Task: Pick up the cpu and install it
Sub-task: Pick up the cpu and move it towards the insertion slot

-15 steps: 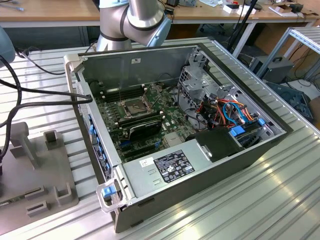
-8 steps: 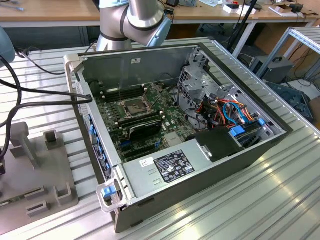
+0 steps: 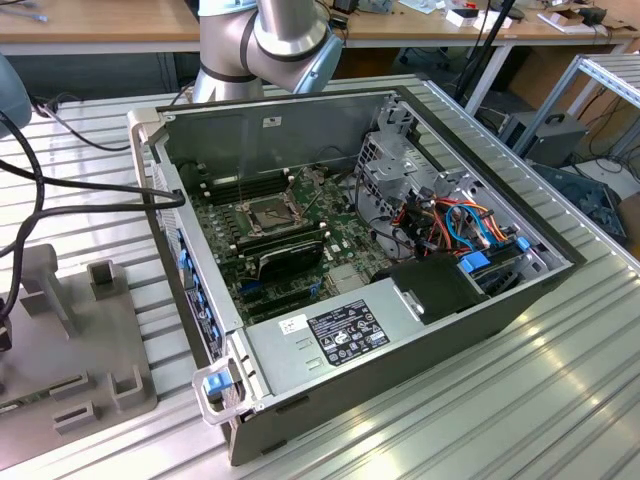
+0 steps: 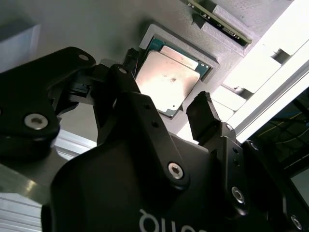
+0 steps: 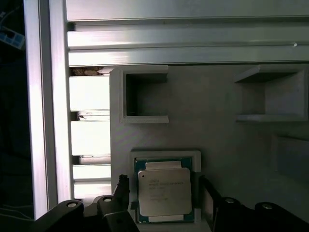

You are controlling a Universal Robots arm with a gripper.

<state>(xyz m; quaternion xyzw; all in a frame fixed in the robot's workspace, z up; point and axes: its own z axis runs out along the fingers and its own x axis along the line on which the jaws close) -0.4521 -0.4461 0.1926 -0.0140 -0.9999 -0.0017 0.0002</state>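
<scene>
While not yet clamping, holds gripper point(image 4: 166, 84) fingers apart, either side of cpu point(image 5: 164, 193): lies flat in pocket nr tray point(image 5: 217, 96) edge, directly below, betw. fingers, edges square w/ them.

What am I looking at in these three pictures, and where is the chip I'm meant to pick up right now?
The exterior view is taken from a camera off the machine. It shows the silver robot arm standing behind an open computer case on a ribbed metal table. Inside the case is the square socket, a metal frame with a dark centre. The two wrist views come from cameras riding on the arm. In both wrist views the cpu lies flat, silver top up, in a recess of a grey holder. The arm's black jaws stand open, one on each side of the cpu and apart from it. Nothing is held at this moment.
</scene>
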